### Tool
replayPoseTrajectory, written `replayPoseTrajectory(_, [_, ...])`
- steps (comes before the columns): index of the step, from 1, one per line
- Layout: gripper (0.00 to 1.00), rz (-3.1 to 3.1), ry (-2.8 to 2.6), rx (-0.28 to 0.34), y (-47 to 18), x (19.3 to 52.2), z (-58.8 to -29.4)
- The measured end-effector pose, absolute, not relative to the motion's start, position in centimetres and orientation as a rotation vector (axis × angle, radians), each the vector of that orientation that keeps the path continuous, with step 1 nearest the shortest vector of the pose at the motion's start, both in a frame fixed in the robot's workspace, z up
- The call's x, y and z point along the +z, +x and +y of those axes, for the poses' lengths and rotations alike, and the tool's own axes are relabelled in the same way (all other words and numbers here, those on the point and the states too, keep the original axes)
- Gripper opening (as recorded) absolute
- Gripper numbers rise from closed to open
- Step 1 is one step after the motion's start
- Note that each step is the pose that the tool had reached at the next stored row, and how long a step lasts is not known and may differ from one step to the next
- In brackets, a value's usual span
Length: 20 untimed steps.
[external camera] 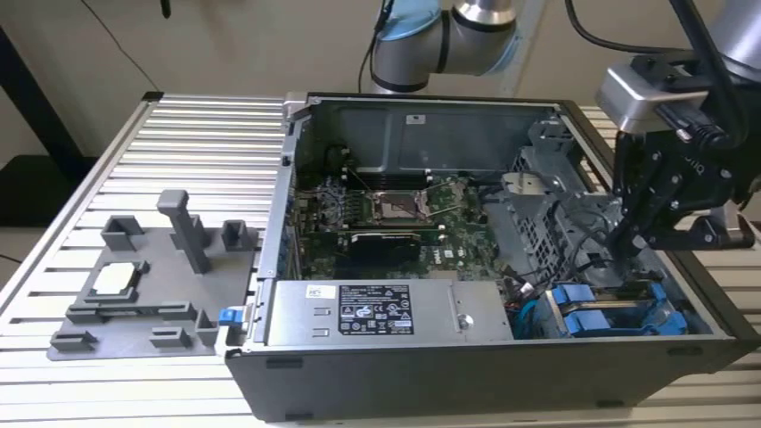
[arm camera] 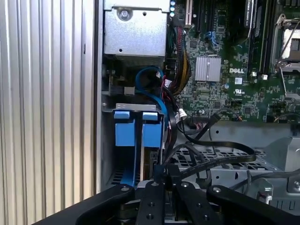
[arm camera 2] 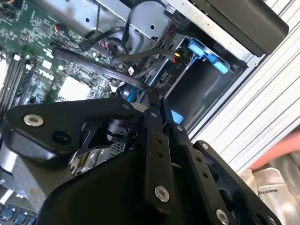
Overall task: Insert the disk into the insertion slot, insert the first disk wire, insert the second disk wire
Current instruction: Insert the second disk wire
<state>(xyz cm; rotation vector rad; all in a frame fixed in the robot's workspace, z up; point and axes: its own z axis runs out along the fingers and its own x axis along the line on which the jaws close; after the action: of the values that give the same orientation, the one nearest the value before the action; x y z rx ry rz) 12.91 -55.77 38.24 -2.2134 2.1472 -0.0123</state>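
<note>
Gripper point(external camera: 628, 239) deep in case corner over drive cage, fingers drawn together, seemingly pinching black wire point(arm camera: 206, 161). Disk point(arm camera: 135, 129) already seated in insertion slot point(arm camera: 123, 176), just beyond fingertips, blue carrier's long axis running away from gripper.

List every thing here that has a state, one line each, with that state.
Computer case: side panel off, interior exposed.
Disk: seated in the drive cage, blue carrier ends showing.
Gripper: lowered inside the case just above the blue carriers, beside the black cables.
Power-supply box: mounted in the case.
Grey fixture plate: lying on the table, a small silver square part in one of its holders.
</note>
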Motion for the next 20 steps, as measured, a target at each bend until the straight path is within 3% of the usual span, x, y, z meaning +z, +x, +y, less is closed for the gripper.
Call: replayPoseTrajectory(20, [0.16, 2.181, -2.221, 0.195, 14.0, 38.0, -58.3])
